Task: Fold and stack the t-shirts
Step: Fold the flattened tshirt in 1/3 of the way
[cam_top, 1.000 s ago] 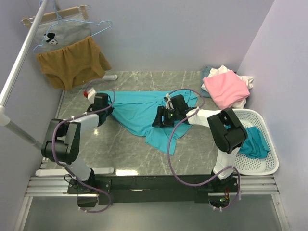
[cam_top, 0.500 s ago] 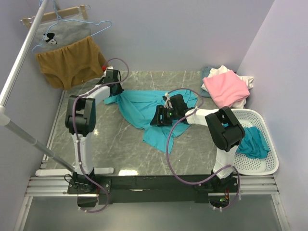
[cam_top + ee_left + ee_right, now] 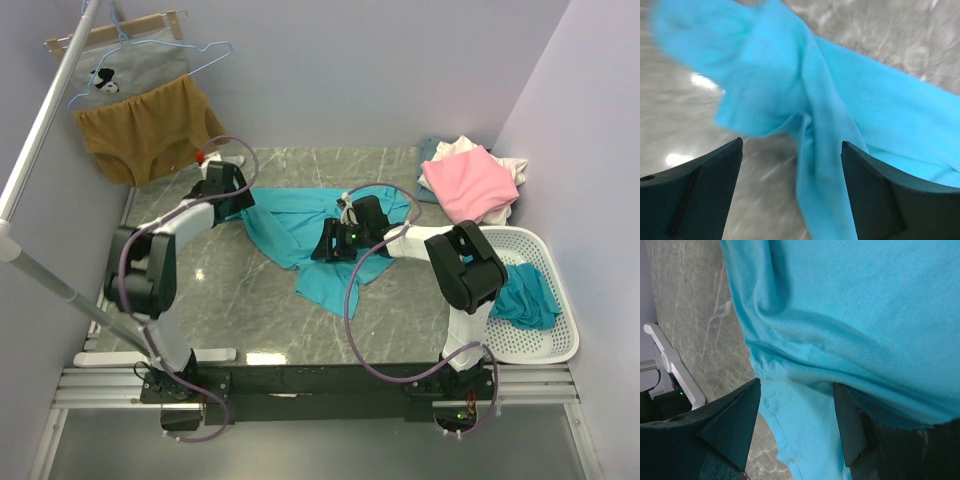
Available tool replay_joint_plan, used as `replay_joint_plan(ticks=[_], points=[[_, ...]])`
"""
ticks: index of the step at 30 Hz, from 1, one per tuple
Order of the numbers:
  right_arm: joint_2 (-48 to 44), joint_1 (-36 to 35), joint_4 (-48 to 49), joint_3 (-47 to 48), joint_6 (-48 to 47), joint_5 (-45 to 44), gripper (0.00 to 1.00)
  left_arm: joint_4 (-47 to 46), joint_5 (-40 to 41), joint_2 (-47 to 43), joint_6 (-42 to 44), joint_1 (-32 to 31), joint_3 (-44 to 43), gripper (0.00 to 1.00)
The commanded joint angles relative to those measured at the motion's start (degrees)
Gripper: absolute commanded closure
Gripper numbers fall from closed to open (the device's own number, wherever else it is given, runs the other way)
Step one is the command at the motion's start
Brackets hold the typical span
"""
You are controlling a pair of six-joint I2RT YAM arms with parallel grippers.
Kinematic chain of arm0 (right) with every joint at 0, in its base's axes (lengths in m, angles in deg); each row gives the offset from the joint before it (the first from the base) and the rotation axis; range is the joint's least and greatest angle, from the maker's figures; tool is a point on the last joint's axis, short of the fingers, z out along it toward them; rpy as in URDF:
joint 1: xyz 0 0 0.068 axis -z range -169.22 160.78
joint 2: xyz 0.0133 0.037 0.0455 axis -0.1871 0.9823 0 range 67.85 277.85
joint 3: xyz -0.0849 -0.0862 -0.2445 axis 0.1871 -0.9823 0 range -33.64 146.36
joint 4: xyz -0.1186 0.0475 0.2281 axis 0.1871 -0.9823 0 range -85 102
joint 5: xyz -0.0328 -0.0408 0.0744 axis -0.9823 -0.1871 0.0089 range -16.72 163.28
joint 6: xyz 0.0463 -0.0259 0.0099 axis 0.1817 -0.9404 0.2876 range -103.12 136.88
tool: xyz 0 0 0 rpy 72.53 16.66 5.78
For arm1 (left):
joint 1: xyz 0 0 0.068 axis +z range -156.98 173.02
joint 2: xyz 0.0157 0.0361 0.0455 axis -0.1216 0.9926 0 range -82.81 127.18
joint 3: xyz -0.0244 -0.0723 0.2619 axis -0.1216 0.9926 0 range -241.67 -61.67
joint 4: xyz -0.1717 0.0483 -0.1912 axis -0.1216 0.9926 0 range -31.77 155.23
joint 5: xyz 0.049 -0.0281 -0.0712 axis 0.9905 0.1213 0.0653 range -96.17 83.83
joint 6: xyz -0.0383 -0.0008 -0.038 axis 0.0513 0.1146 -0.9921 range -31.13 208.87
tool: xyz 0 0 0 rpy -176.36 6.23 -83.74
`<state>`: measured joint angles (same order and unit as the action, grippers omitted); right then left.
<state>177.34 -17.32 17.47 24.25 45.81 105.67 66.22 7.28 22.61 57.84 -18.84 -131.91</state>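
Turquoise t-shirt [image 3: 285,225] lies crumpled and stretched across the middle of the grey marble desk [image 3: 200,290]. Left pincer [image 3: 236,197] sits at the shirt's far left end, its fingers apart, with a bunched fold of cloth beneath them in the blurred wrist view. Right pincer [image 3: 332,245] hangs low over the shirt's middle, fingers likewise spread above the fabric. Pink t-shirt [image 3: 468,185] tops a pile in the far right corner; another teal shirt [image 3: 528,298] lies in the white basket [image 3: 558,342]

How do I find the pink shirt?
Look at the far right corner of the marble table, just behind the white basket. A heap of clothes sits there with the pink shirt on top. It's the only pink one; those beneath are white and pale blue.
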Motion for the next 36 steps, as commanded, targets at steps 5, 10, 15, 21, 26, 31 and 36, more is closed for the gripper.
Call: replay_joint_plan(ticks=[5, 10, 15, 21, 26, 31, 36], points=[[7.0, -0.5, -13.1, -3.8, -3.6, -9.3, 0.31, -6.8, 7.6, -13.1, -6.1, 0.1, 11.4, 0.15], [6.3, -0.6, -13.4, -4.3, -3.7, -9.5, 0.31, -11.0, 7.3, -11.7, -8.5, 0.5, 16.2, 0.22], [5.6, -0.5, -13.2, -5.2, -3.9, -9.4, 0.31, -20.2, -1.4, -7.2, -8.5, 5.9, 19.8, 0.24], [5.8, -0.6, -13.2, -5.5, -4.1, -9.6, 0.31, -20.3, -5.0, -3.0, -8.3, 8.2, 15.3, 0.26], [6.1, -0.6, -13.3, -5.1, -4.0, -9.5, 0.31, -16.6, -6.9, 2.1, -8.3, 8.5, 10.0, 0.4], [5.8, -0.6, -13.2, -5.5, -4.0, -9.9, 0.31, -14.4, -7.8, 4.4, -8.6, 8.5, 7.0, 0.56], [5.9, -0.6, -13.1, -5.6, -3.7, -10.0, 0.31, -15.2, -7.5, 1.9, -8.7, 8.5, 8.8, 0.85]])
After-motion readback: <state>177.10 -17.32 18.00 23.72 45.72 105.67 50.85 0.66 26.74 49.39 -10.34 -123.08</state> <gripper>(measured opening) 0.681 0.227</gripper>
